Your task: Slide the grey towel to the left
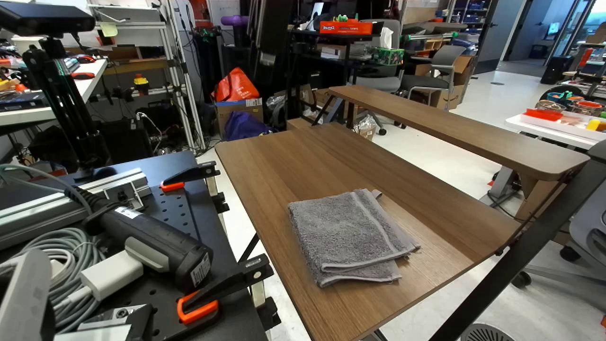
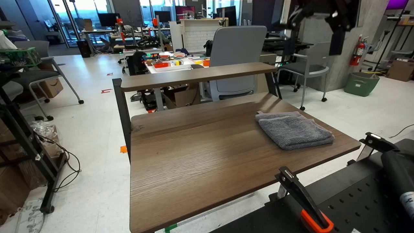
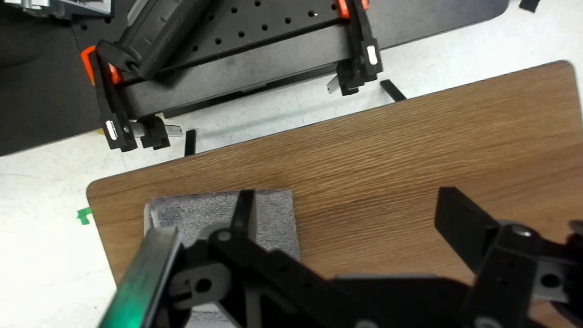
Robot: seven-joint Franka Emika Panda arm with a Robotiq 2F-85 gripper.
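Note:
The grey towel [image 1: 345,232] lies folded on the brown wooden tabletop [image 1: 284,166]. It also lies flat near one end of the tabletop in an exterior view [image 2: 294,131] and at the lower left in the wrist view [image 3: 275,214], partly hidden by a finger. My gripper [image 3: 347,193] is open, with nothing between its fingers. One finger overlaps the towel in the wrist view, and the other is over bare wood. In an exterior view the gripper [image 2: 313,42] hangs at the top right, well above the tabletop and apart from the towel.
A raised wooden shelf [image 2: 200,76] runs along one long side of the tabletop. Along the opposite side, across a narrow gap, stands a black perforated bench [image 3: 273,23] with orange-handled clamps [image 1: 199,310] and a black handheld tool [image 1: 151,241]. A grey chair [image 2: 237,58] stands behind the shelf.

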